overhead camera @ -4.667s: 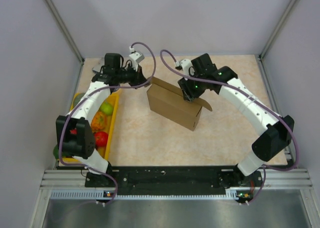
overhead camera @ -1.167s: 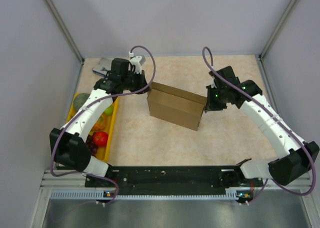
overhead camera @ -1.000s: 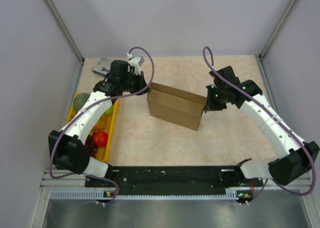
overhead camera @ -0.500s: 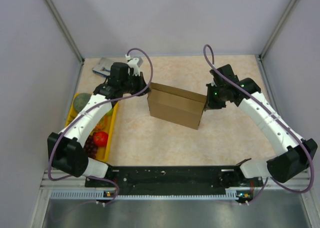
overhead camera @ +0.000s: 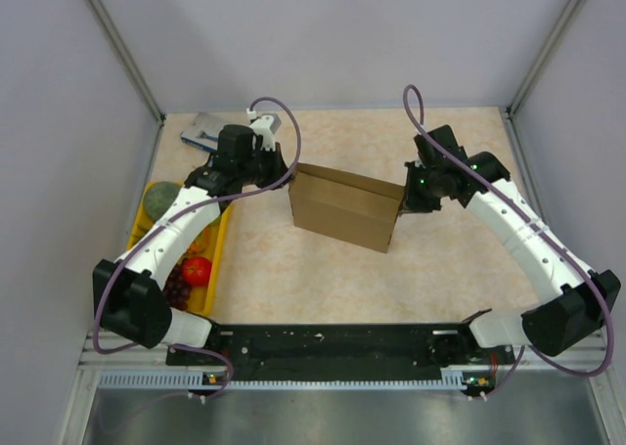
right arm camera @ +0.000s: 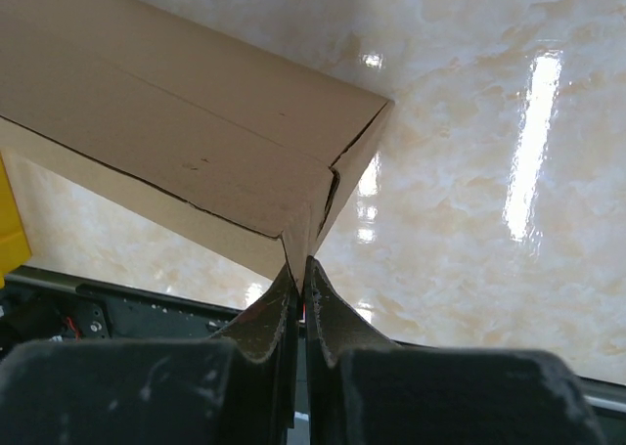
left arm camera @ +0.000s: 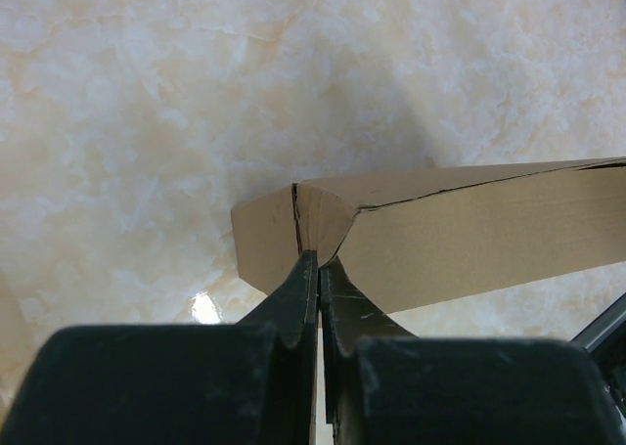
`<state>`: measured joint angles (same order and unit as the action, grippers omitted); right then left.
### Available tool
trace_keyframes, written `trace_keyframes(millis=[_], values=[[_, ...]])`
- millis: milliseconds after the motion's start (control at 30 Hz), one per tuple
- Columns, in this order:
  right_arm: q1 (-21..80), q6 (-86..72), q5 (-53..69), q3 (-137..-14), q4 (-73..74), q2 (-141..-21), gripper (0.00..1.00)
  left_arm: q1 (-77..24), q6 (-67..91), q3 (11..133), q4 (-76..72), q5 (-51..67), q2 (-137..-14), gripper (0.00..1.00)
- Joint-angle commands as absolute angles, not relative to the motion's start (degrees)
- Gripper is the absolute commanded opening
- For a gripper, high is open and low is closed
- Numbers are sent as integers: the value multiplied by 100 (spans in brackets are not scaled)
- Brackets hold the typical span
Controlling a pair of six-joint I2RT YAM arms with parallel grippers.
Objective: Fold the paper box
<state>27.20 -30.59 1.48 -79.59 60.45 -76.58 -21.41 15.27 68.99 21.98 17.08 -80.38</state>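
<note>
From above: spotting the box (overhead camera: 342,210) sitting mid-table (overhead camera: 460,259), an arm at each end. Left wrist: catching the left gripper (left arm camera: 318,266), fingers together, touching the end flap. Right wrist: finding the right gripper (right arm camera: 299,267) likewise closed, meeting the corner. Judging it light, stiff, dentable; favouring flap edges.

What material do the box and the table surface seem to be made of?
The paper box looks like plain brown cardboard, matte: dull surface, raw cut edges, creased folds. The table looks like glossy beige marble-patterned stone or laminate, I cannot tell which: pale veins and bright reflections.
</note>
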Motion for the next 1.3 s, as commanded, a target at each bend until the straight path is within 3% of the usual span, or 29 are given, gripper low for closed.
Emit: trace_keyframes(millis=[0, 233, 567, 1033, 1267], values=[[2760, -3672, 264, -8060, 5581, -7690, 0, -2232, 1468, 6671, 2778, 1749, -8095, 0], [3049, -4280, -360, -7954, 5458, -7594, 0, -2259, 1477, 6644, 2751, 1810, -8059, 0], [3340, -3867, -1756, -7998, 5950, -7717, 0, -2268, 1476, 6566, 2760, 1828, -7989, 0], [3533, -4667, -2057, -7208, 5195, -7497, 0, -2320, 1617, 6478, 2619, 1846, -7928, 0], [3577, -3842, -2118, -6619, 4641, -7024, 0, -2391, 1705, 5968, 2119, 1670, -7665, 0]])
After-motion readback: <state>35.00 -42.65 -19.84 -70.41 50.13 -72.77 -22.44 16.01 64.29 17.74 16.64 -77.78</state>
